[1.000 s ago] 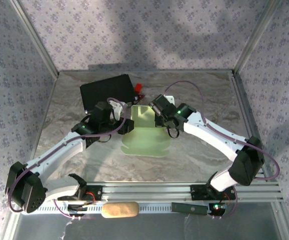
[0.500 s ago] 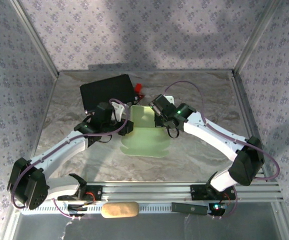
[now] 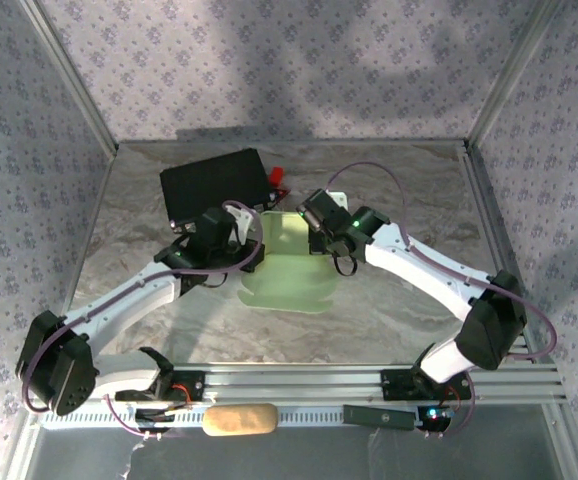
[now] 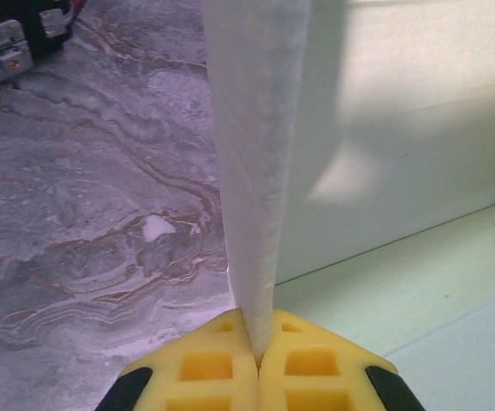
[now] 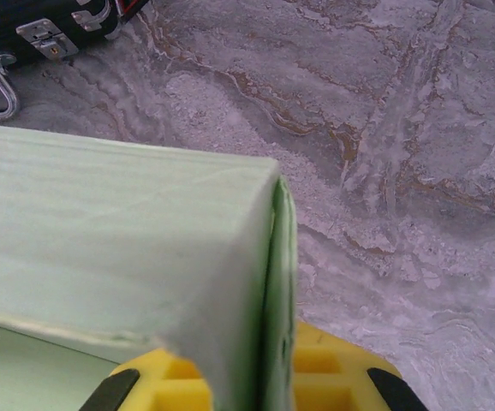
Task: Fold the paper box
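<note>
We record the paper box (image 3: 287,280) at mid-worktop, slightly toward the far edge. Its pale green base sheet lies flat on the marbled grey worktop (image 3: 409,200), with panels raised at its far end. The left hand (image 4: 258,353) is closed on the box: in the left wrist view its yellow pads (image 4: 205,368) meet around the thin edge of an upright panel that rises straight from between them. The right hand (image 5: 275,347) is likewise clamped on the box, one pad on either side of a standing wall at a folded corner, and the green wall runs off to the left in that view. Seen from above, the two hands reach the raised part from opposite sides. A black case (image 3: 214,182) with metal latches sits toward the far-left corner, just beyond the box, with a small red item (image 3: 278,176) at its right edge. A tan oblong object (image 3: 239,419) rests on the rail at the near edge.
</note>
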`<state>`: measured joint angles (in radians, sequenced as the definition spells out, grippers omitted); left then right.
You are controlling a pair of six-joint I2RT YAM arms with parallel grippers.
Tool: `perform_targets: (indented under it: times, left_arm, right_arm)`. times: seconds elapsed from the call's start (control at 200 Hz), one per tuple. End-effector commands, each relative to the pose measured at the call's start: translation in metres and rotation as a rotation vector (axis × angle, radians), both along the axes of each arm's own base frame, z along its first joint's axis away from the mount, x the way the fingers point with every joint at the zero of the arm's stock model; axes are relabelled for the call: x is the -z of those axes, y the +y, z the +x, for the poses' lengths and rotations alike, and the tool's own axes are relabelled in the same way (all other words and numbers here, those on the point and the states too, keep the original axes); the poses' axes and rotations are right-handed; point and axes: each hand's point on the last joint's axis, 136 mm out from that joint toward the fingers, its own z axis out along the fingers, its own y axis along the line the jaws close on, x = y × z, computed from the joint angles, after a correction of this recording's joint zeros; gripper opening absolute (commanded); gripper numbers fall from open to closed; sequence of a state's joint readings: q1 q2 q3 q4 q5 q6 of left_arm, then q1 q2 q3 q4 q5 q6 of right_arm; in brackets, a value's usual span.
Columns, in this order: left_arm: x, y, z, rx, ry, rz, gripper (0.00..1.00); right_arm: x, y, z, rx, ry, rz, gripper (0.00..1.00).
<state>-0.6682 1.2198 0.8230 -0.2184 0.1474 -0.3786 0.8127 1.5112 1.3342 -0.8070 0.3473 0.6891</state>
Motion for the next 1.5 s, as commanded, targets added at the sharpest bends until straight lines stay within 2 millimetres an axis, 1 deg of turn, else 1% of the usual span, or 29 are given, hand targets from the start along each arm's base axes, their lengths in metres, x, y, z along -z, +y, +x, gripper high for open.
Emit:
perform_targets:
  times: [0.0, 0.06, 0.16, 0.255, 0.33, 0.455, 0.5, 0.55, 0.65, 0.73, 0.755, 0.849, 0.999, 1.034, 1.074, 1.169, 1.329, 1.409, 1.494]
  left_arm:
    - [-0.016, -0.003, 0.007, -0.048, -0.072, 0.073, 0.0]
    - [-0.015, 0.0, 0.008, -0.091, -0.088, 0.12, 0.0]
    - [-0.013, 0.011, 0.013, -0.19, -0.116, 0.202, 0.0]
    - [-0.011, 0.023, 0.017, -0.286, -0.122, 0.226, 0.0]
    - [-0.012, 0.024, 0.019, -0.316, -0.14, 0.223, 0.0]
    - [-0.015, 0.016, 0.021, -0.296, -0.163, 0.196, 0.0]
    - [-0.016, 0.014, 0.021, -0.281, -0.17, 0.184, 0.1]
    - [-0.017, 0.012, 0.023, -0.265, -0.165, 0.166, 0.17]
    - [-0.018, 0.013, 0.029, -0.257, -0.155, 0.143, 0.24]
    - [-0.019, 0.013, 0.033, -0.251, -0.154, 0.133, 0.25]
    - [-0.02, 0.012, 0.034, -0.247, -0.151, 0.13, 0.24]
    - [-0.02, 0.008, 0.035, -0.225, -0.144, 0.13, 0.14]
    - [-0.014, 0.005, 0.032, -0.207, -0.135, 0.155, 0.13]
    - [-0.012, 0.006, 0.031, -0.209, -0.137, 0.176, 0.11]
    - [-0.011, 0.008, 0.031, -0.221, -0.146, 0.207, 0.07]
    - [-0.009, 0.016, 0.032, -0.265, -0.184, 0.334, 0.0]
    - [-0.01, 0.03, 0.034, -0.374, -0.252, 0.492, 0.0]
    - [-0.011, 0.028, 0.033, -0.392, -0.273, 0.505, 0.0]
    - [-0.01, 0.025, 0.032, -0.391, -0.274, 0.483, 0.0]
  right_arm:
    - [-0.009, 0.008, 0.003, -0.016, -0.022, -0.01, 0.0]
    - [-0.008, 0.008, 0.003, -0.014, -0.026, -0.026, 0.0]
    - [-0.009, 0.009, 0.003, -0.009, -0.033, -0.035, 0.0]
    - [-0.01, 0.009, 0.002, -0.007, -0.039, -0.039, 0.0]
    - [-0.011, 0.011, 0.002, -0.012, -0.038, -0.036, 0.0]
    - [-0.009, 0.013, 0.001, -0.025, -0.029, -0.031, 0.0]
    - [-0.009, 0.014, 0.001, -0.031, -0.027, -0.03, 0.0]
    - [-0.009, 0.014, 0.001, -0.033, -0.025, -0.029, 0.0]
    - [-0.009, 0.015, 0.001, -0.038, -0.025, -0.023, 0.0]
    - [-0.01, 0.015, 0.001, -0.04, -0.026, -0.02, 0.0]
    - [-0.01, 0.015, 0.0, -0.04, -0.026, -0.021, 0.0]
    - [-0.012, 0.014, 0.001, -0.035, -0.03, -0.018, 0.0]
    - [-0.012, 0.012, 0.001, -0.025, -0.031, -0.018, 0.0]
    - [-0.011, 0.012, 0.001, -0.023, -0.031, -0.021, 0.0]
    - [-0.013, 0.012, 0.001, -0.02, -0.034, -0.018, 0.0]
    - [-0.014, 0.011, 0.002, -0.016, -0.036, -0.024, 0.0]
    - [-0.013, 0.012, 0.003, -0.002, -0.035, -0.033, 0.0]
    - [-0.009, 0.012, 0.002, 0.002, -0.026, -0.043, 0.0]
    - [-0.006, 0.012, 0.002, 0.005, -0.022, -0.044, 0.0]
